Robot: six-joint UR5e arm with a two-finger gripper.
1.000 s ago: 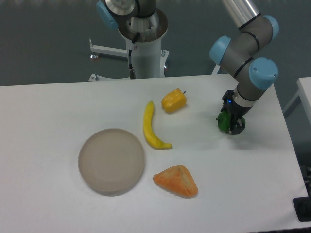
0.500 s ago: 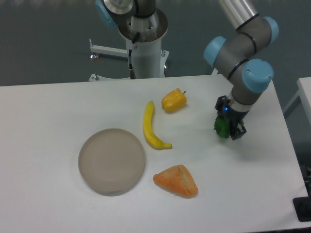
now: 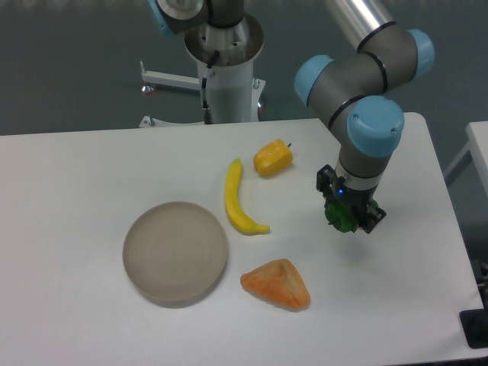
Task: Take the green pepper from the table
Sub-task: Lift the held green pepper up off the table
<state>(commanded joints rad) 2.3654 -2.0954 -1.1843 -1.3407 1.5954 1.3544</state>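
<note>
Green pepper point(image 3: 340, 217) pinched in the hand point(image 3: 347, 219), over the white surface point(image 3: 76, 168) right of the yellow banana-like fruit point(image 3: 237, 200), arm bent over, wrist pointing down

A yellow pepper point(image 3: 273, 158), banana point(image 3: 238, 200), grey plate point(image 3: 175, 252) and orange wedge point(image 3: 277, 284).
</note>
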